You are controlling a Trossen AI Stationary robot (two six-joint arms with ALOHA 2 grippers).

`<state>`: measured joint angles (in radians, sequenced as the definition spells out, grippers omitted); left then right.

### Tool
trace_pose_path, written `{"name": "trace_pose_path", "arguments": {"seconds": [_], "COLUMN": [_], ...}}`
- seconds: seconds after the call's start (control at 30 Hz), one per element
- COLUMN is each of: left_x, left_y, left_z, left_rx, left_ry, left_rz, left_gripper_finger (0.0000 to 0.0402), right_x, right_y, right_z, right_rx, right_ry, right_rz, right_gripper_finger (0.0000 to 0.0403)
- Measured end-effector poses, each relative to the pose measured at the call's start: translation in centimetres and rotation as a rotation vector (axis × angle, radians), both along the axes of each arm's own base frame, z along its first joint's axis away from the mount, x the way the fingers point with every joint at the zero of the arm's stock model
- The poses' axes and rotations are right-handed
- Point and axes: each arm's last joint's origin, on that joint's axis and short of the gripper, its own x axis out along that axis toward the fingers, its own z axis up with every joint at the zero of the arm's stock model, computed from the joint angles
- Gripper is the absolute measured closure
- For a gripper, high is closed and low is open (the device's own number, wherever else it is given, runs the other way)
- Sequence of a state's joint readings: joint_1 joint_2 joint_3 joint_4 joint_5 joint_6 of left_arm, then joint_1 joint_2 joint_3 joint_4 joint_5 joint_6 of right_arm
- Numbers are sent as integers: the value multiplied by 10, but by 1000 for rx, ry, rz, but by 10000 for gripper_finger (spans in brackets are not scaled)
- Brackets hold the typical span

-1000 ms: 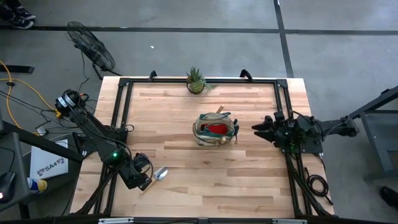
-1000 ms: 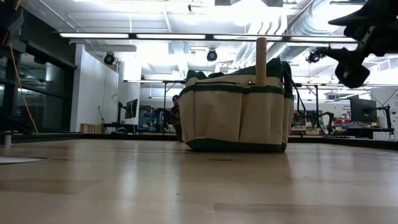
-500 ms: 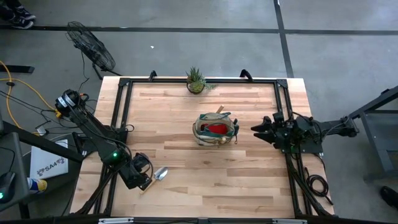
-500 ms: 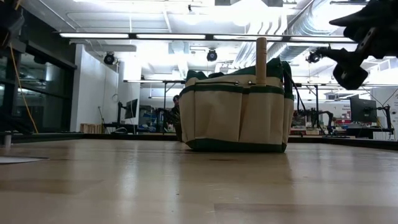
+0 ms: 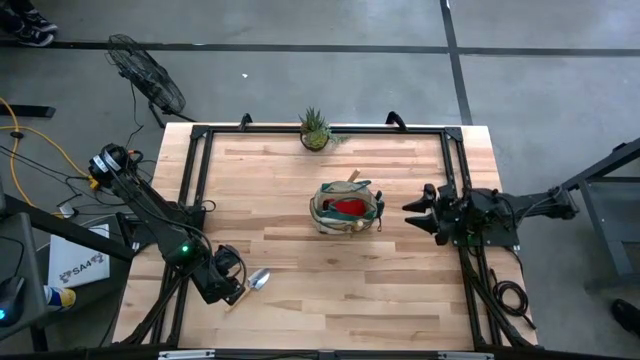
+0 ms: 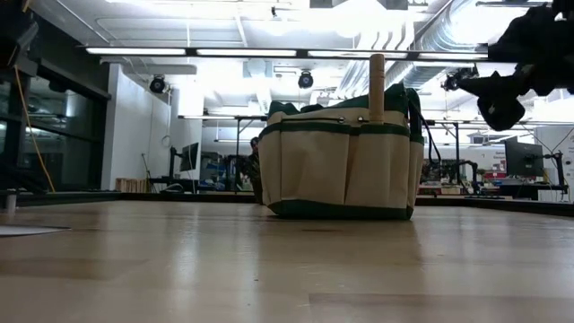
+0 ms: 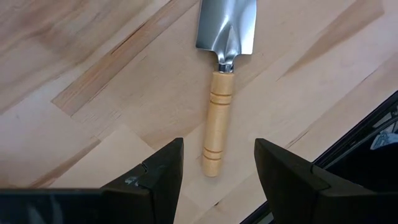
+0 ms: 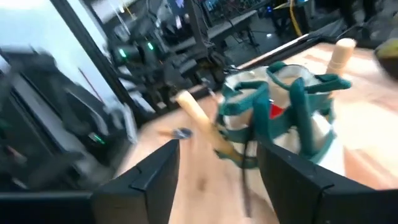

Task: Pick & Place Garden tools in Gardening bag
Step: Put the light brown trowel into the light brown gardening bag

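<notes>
A silver-bladed trowel with a wooden handle (image 7: 219,118) lies flat on the table near its front left (image 5: 256,281). My left gripper (image 7: 217,163) is open just above the handle's free end, one finger on either side of it, touching nothing; it also shows in the high view (image 5: 232,292). The tan gardening bag with green trim (image 5: 347,207) stands at the table's middle (image 6: 341,157), with a red glove and wooden handles (image 6: 377,87) sticking out of it. My right gripper (image 5: 412,208) is open and empty, raised right of the bag.
A spiky green potted plant (image 5: 314,130) stands at the table's far edge. A black frame rail (image 5: 195,170) runs round the tabletop. Bare wood lies in front of the bag.
My right gripper has moved a little toward the bag and turned at the wrist. My left gripper and the trowel have kept still.
</notes>
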<state>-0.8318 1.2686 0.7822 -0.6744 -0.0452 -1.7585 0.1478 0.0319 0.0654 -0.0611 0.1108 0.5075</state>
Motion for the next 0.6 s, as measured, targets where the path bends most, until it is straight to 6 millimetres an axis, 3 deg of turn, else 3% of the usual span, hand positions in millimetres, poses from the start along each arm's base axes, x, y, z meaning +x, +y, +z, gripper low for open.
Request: {"name": "trace_pose_path", "arguments": {"seconds": [0.17,0.33,0.47,0.6], "left_x": [0,0,0,0], "left_y": [0,0,0,0], "left_z": [0,0,0,0], "left_rx": [-2,-7,-7,-7], "left_ry": [2,5,4,4], "left_rz": [-1,-3,-3,-3], "left_gripper_finger": [210,210,210,210], "right_x": [2,3,3,4], "right_y": [0,-5,-5,-1], "right_z": [-7,-10,-10,-7], "right_rx": [-188,-324,-256,-284], "right_ry": [76,141,130,81], "right_rz": [-12,-152,-159,-30], "right_gripper_finger": [226,250,256,257]}}
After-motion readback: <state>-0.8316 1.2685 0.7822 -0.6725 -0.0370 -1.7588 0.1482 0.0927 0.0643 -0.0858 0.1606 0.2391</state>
